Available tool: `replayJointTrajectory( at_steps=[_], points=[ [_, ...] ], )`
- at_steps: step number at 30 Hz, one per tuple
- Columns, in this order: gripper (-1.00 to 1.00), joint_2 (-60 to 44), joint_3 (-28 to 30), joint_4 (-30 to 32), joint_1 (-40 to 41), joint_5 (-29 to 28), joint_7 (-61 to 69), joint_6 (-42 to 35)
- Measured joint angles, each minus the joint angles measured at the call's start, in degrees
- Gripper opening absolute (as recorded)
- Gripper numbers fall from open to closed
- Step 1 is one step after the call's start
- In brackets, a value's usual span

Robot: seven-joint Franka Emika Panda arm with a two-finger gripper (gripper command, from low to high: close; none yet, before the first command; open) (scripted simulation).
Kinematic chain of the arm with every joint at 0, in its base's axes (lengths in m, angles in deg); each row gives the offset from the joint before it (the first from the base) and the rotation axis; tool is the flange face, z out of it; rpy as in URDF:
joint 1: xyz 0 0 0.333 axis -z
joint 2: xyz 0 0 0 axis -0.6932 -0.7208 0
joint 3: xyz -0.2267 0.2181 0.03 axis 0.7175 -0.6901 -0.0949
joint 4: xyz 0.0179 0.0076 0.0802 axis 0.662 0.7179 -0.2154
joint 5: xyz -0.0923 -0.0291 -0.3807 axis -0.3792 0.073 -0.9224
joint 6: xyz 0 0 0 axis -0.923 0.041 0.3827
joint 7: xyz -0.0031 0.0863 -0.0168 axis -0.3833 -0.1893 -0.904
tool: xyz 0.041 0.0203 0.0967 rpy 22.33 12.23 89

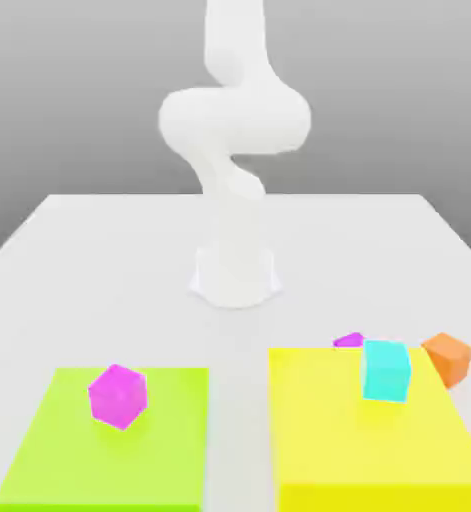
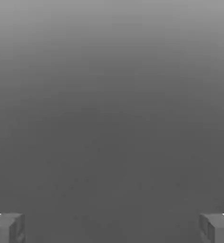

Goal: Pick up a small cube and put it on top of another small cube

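1. The robot's jaws [image 2: 112,228] are wide apart in the hand view, with no block between them.
2. The white arm [image 1: 235,120] stands up at the back of the big pale bench [image 1: 129,270].
3. The small orange cube [image 1: 447,359] is near the exterior view's right side, behind the big yellow block [image 1: 369,430] and turned a bit.
4. A blue-green cube [image 1: 386,371] sits on top of the yellow block.
5. A pink-purple cube [image 1: 118,397] is on the flat green block [image 1: 114,460], at the exterior view's left.
6. One more purple cube [image 1: 350,341] peeks out behind the yellow block, mostly hidden.
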Motion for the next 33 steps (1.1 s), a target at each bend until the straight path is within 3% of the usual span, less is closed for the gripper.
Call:
replayJointTrajectory(
  at_steps=[12, 20, 27, 33],
  points=[
    [0.0, -20.31, -0.35, 8.8, -20.33, 3.44, 32.05, 10.99],
    [0.0, -33.59, -4.2, 14.58, -30.4, 4.28, 52.07, 18.24],
    [0.0, -45.17, -8.07, 19.69, -38.54, -1.02, 65.27, 24.7],
    [0.0, -57.08, -5.27, 18.9, -41.27, -7.01, 64.17, 33.81]
  ],
)
